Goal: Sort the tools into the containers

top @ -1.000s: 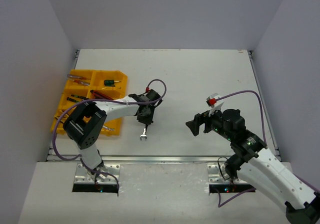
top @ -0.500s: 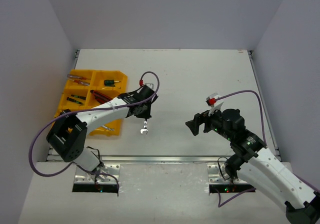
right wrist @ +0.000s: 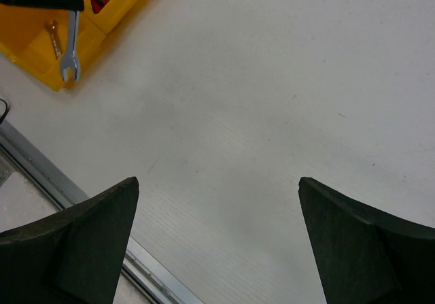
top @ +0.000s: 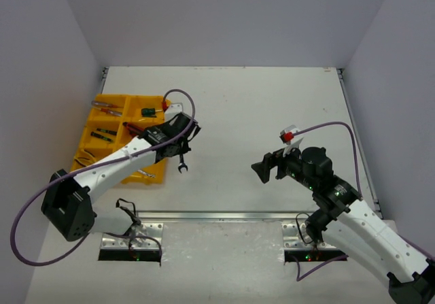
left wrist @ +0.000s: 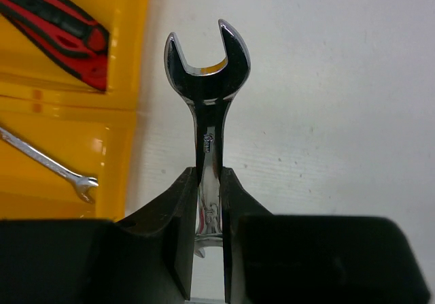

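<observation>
My left gripper (top: 182, 152) (left wrist: 209, 176) is shut on the shaft of a silver open-end wrench (top: 181, 166) (left wrist: 206, 73). The wrench hangs above the table just right of the yellow tray (top: 119, 104) (left wrist: 130, 113), and its open jaw end points away from the fingers. The tray's compartments hold red-black pliers (left wrist: 62, 26) (top: 135, 128), a small silver wrench (left wrist: 46, 162), a green-handled screwdriver (top: 150, 111) and red-handled screwdrivers (top: 105, 104). My right gripper (top: 262, 171) (right wrist: 217, 181) stands open over bare table at mid-right, with nothing between its fingers. In the right wrist view the held wrench (right wrist: 70, 42) shows against the tray (right wrist: 30, 42).
A metal rail (top: 224, 215) (right wrist: 75, 205) runs along the table's near edge. Grey walls close in the left, back and right sides. A purple cable (top: 178, 93) loops above my left wrist.
My left arm has carried the wrench leftward and slightly back, from mid-table to the tray's right edge. The right arm has not moved.
</observation>
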### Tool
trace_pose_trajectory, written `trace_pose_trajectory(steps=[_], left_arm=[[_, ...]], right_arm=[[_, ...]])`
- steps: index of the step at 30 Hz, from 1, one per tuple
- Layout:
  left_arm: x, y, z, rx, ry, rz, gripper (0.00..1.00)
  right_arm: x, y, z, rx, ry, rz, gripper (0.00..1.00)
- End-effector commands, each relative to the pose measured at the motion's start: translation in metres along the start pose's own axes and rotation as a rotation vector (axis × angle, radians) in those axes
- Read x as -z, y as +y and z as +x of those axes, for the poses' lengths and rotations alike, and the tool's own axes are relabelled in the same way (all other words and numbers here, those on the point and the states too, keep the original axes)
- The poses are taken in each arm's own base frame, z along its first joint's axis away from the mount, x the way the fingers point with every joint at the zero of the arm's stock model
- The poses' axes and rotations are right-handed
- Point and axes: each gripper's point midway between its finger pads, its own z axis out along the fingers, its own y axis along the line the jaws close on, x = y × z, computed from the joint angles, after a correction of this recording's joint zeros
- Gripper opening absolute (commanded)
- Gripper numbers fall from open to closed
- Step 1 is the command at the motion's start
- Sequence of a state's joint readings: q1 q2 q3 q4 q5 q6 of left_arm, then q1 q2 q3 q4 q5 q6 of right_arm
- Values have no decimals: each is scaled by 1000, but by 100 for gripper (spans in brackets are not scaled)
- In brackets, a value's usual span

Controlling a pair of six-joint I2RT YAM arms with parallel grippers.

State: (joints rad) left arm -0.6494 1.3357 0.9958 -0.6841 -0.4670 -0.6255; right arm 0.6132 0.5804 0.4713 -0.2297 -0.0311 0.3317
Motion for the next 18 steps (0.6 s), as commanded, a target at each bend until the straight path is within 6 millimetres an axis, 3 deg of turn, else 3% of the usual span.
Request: trace_pose_trajectory(steps=[1,5,8,11,18], left_arm=[[11,49,-57,243,-198,-112,0],[24,119,-80,428,-325,-288,0],[26,161,-78,543,-359,-382,0],[25,179,-72,620,-370,-407,0],[14,194,-51,702,-348,-462,0]], right_arm=[[-1,6,-14,19,-50,-32,99],[2,9,-16,17,-66,-48,99],[5,12,-17,15,-74,-63,99],[6,13,-17,15,-80,-66,99],[9,13,-17,14,-89,-66,99]])
